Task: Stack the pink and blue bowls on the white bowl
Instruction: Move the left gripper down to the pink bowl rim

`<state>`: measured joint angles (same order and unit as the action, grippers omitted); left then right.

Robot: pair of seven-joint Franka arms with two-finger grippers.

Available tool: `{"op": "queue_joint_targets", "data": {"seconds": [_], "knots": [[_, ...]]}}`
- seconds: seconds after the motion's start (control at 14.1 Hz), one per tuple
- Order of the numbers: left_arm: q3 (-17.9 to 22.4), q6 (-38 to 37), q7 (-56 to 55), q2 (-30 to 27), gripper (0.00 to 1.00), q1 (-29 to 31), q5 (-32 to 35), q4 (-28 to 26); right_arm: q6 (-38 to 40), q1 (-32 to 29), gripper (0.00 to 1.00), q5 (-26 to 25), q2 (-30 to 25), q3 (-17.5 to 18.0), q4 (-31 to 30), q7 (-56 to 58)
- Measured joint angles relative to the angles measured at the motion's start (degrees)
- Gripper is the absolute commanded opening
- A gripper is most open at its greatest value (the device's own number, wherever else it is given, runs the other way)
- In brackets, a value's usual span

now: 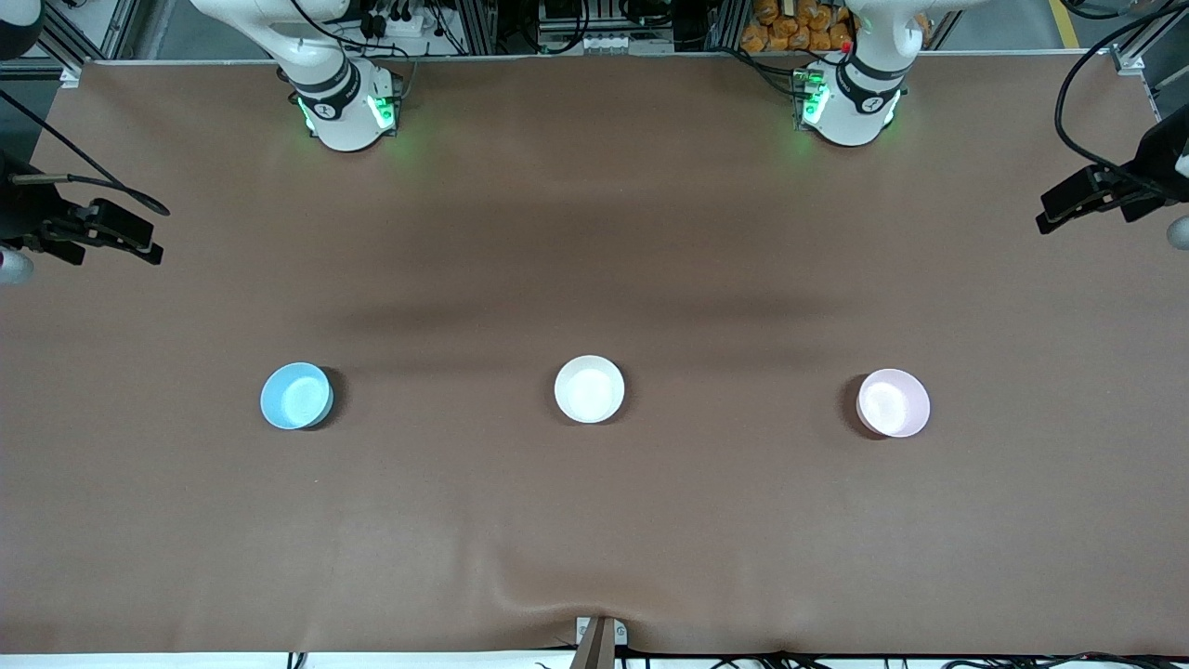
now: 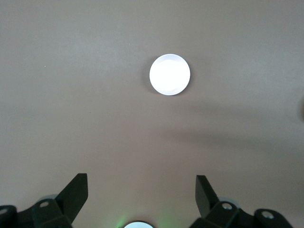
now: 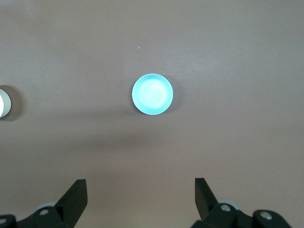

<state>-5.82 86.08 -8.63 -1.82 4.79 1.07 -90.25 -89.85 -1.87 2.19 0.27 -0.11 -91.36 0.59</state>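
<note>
Three bowls stand apart in a row on the brown table. The white bowl [image 1: 589,389] is in the middle. The blue bowl [image 1: 296,396] [image 3: 152,94] stands toward the right arm's end and the pink bowl [image 1: 893,402] [image 2: 169,74] toward the left arm's end. All are upright and empty. My right gripper [image 1: 153,240] [image 3: 140,180] hangs high over the right arm's end of the table, open and holding nothing. My left gripper [image 1: 1042,212] [image 2: 141,178] hangs high over the left arm's end, open and empty. An edge of the white bowl [image 3: 4,102] shows in the right wrist view.
The brown table cover [image 1: 594,520] has a wrinkle near its front edge, by a small bracket [image 1: 596,639]. Both arm bases [image 1: 346,110] [image 1: 847,104] stand at the table's back edge. Cables and boxes lie off the table past the bases.
</note>
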Motion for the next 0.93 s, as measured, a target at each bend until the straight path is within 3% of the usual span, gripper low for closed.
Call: {"op": "queue_joint_targets", "data": {"seconds": [0.64,0.93], "knots": [[0.1,16.7,0.0,2.0,1.0,0.1,2.7,-13.4,0.6,1.5,1.0,0.0,0.3,0.1,-0.1,0.0],[0.1,29.6,0.0,2.5,1.0,0.9,3.2,-21.5,-0.2,1.2,1.0,-0.1,1.9,-0.4,-0.7,-0.1]]}}
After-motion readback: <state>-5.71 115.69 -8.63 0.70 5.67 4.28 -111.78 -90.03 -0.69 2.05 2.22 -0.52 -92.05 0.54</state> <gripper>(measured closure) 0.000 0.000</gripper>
